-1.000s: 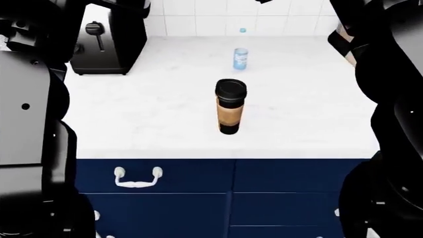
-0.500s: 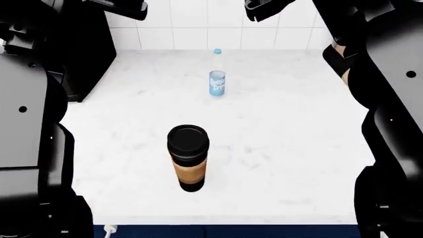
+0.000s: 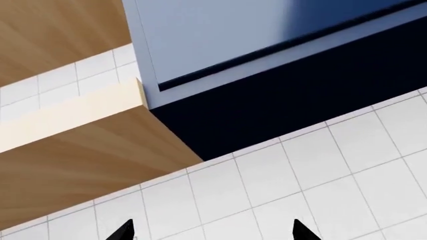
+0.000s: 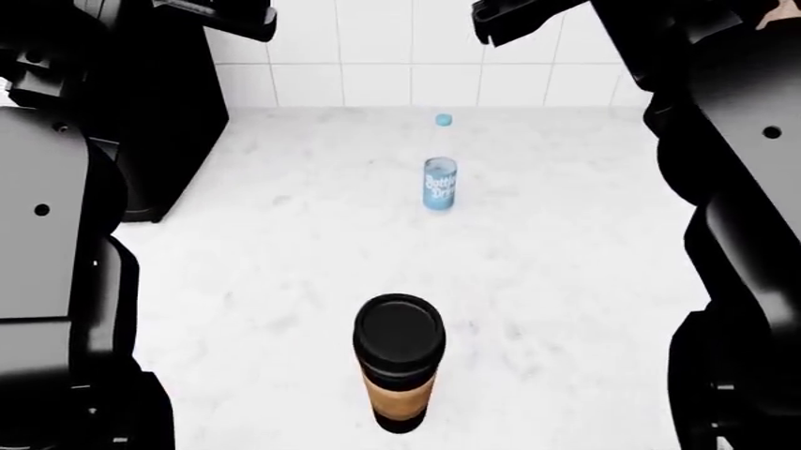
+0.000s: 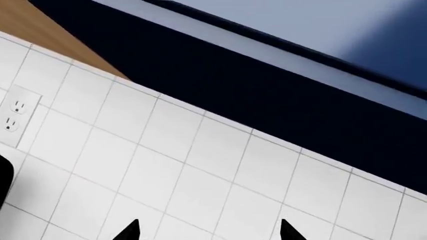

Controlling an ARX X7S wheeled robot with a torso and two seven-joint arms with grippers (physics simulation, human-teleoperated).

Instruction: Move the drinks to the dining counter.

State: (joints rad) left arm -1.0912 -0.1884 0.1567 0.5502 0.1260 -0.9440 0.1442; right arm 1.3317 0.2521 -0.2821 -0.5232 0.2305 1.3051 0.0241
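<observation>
Two drinks on marble worktop [image 4: 576, 281], both upright, neither picked up yet. Coffee cup [image 4: 398, 364] nearest me, roughly centred btwn arms. Water bottle [image 4: 440, 183] well behind it, near tiled wall [image 4: 375, 56]. Both arms raised high, wrist cams see only tiles & cabinets. Left gripper [image 3: 210, 231] & right gripper [image 5: 207, 229]: tips spread wide, empty. My call: cup sits below & nearer me than either claw; neither arm clearly closer.

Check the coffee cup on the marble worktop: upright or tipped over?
Upright. In the head view the coffee cup stands on its base on the marble worktop, black lid on top facing up, nothing touching it.
</observation>
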